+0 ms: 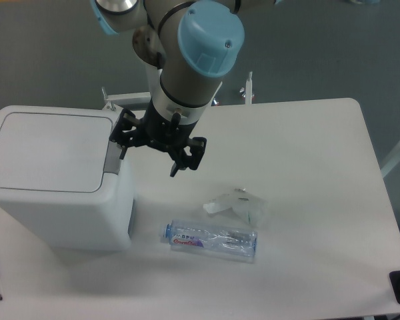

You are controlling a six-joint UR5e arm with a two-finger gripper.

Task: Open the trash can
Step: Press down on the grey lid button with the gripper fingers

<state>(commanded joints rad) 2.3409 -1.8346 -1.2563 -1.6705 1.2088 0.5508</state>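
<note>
Camera view — hovering at the trash can [57, 177], lid shut.
Spreading jaws wide, gripper [149, 157] hanging beside the grey tab [114, 155] — gripping nothing.

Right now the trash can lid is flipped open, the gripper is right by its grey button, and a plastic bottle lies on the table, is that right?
Not quite. The camera view shows the trash can lid shut flat, not open. The rest holds: the gripper is by the grey button, and the plastic bottle lies on the table.
</note>
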